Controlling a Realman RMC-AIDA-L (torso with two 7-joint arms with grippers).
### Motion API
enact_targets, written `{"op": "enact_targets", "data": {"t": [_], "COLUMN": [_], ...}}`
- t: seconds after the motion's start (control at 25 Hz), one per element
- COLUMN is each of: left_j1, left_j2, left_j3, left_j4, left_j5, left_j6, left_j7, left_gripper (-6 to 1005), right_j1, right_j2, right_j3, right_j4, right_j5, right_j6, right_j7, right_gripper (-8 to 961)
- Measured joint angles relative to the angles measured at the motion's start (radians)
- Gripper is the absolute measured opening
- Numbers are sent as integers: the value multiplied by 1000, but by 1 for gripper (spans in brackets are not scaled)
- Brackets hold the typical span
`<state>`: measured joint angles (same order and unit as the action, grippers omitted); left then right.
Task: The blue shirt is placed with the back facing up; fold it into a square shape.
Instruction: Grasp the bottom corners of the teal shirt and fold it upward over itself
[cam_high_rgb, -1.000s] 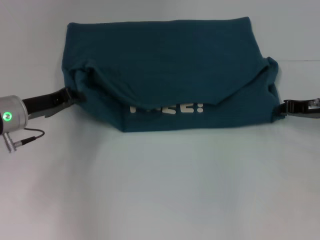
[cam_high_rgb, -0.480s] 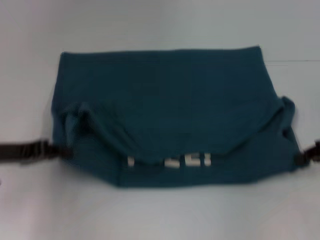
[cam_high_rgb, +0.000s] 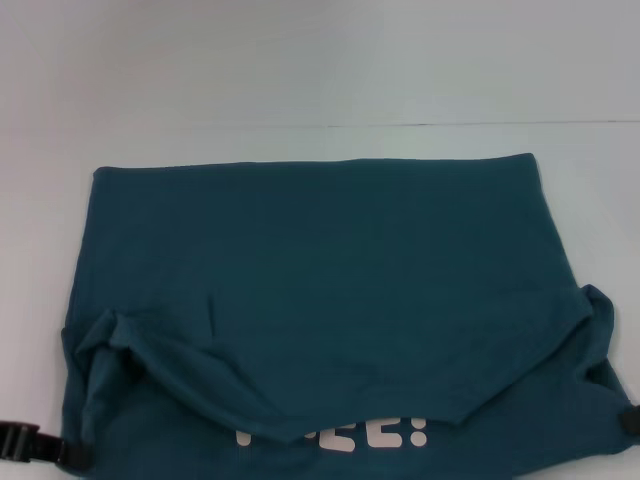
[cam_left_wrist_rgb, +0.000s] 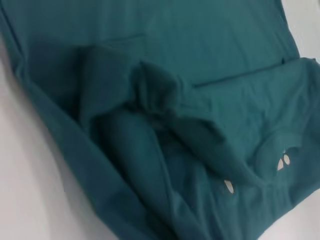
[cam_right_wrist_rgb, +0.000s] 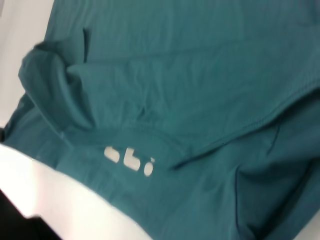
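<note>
Blue shirt (cam_high_rgb: 330, 290) lies on the white desk (cam_high_rgb: 300, 70), near hem turned over, white lettering (cam_high_rgb: 335, 435) partly exposed. Left gripper (cam_high_rgb: 30, 445) and right gripper (cam_high_rgb: 630, 420) sit at its near corners; the jaws are closed on the cloth.

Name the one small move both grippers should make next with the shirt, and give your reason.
Probably carry the near edge a little farther toward the far edge, both sides together. The blue shirt is only partly folded: the left gripper and right gripper sit at its near corners, the flap sags between them, and white lettering shows.
</note>
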<state>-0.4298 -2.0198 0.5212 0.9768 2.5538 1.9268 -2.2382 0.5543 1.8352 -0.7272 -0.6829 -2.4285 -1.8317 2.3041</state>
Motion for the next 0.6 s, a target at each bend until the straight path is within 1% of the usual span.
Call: {"op": "enact_targets", "data": {"t": [0.12, 0.16, 0.2, 0.24, 0.28, 0.36, 0.48, 0.56, 0.6], "left_j1": [-30, -47, -47, -60, -104, -140, -187, -224, -240], "left_j2": [8, 13, 13, 16, 28, 33, 32, 28, 27], "left_j3": [-49, -72, -72, -87, -126, -134, -133, -129, -126], "left_j4": [-16, -23, -23, -30, -60, -86, -118, -138, -146], "left_j5": [-26, -38, -38, -46, -60, -69, -84, -88, -88], "left_j6": [-9, -16, -16, -27, -100, -187, -313, -399, -428], "left_j7": [33, 37, 37, 34, -9, -64, -133, -164, -172], "left_gripper": [-2, -2, -2, -2, -2, -1, -1, -2, -2], "right_j1": [6, 13, 21, 31, 43, 70, 99, 117, 126], "right_j2": [-2, -2, -2, -2, -2, -1, 8, 18, 27], "right_j3": [53, 81, 117, 154, 190, 255, 280, 282, 282], "right_j4": [4, 3, 2, 0, -1, -2, 0, 5, 8], "right_j5": [8, 14, 19, 24, 28, 42, 70, 94, 113], "right_j6": [14, 21, 31, 45, 71, 138, 260, 348, 403], "right_j7": [-20, -24, -24, -18, -8, 31, 77, 96, 103], "right_gripper": [59, 59, 59, 59, 59, 59, 60, 60, 60]}}
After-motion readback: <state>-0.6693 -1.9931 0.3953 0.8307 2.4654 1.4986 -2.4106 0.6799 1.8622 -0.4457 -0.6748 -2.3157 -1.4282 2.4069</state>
